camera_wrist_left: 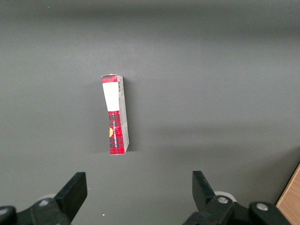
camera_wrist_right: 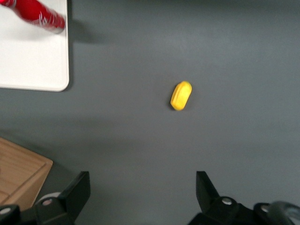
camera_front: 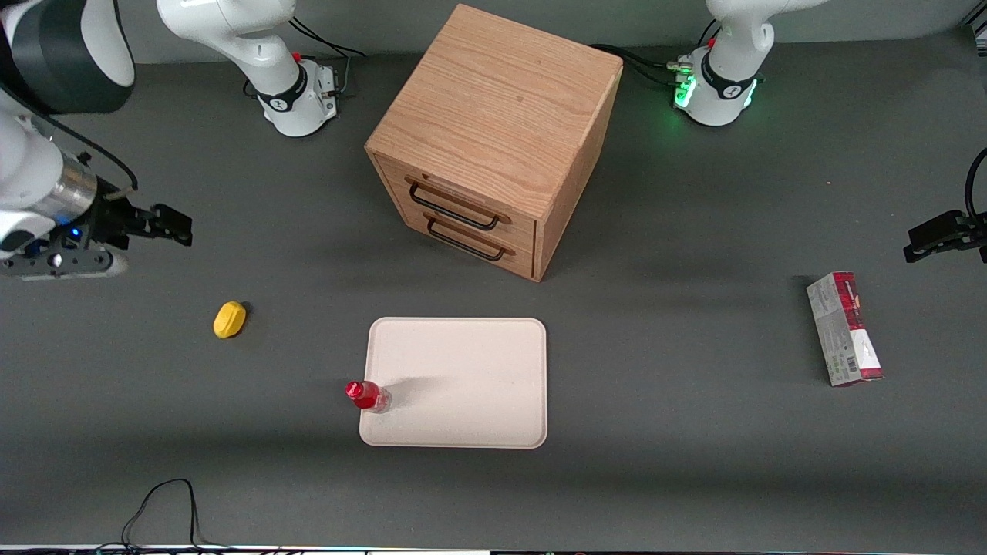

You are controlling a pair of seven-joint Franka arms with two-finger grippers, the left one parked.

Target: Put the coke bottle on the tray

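The coke bottle [camera_front: 368,395], with its red cap and red label, stands upright on the cream tray [camera_front: 470,378], just inside the tray's edge toward the working arm's end. In the right wrist view the coke bottle [camera_wrist_right: 36,12] is over the tray [camera_wrist_right: 30,61] near its rim. My right gripper [camera_front: 174,224] hangs above the table toward the working arm's end, well apart from the bottle. This gripper [camera_wrist_right: 142,190] is open, with only bare table between its fingers.
A small yellow object [camera_front: 230,319] [camera_wrist_right: 181,95] lies on the table between the gripper and the tray. A wooden two-drawer cabinet [camera_front: 493,139] stands farther from the front camera than the tray. A red-and-grey carton [camera_front: 844,327] [camera_wrist_left: 116,115] lies toward the parked arm's end.
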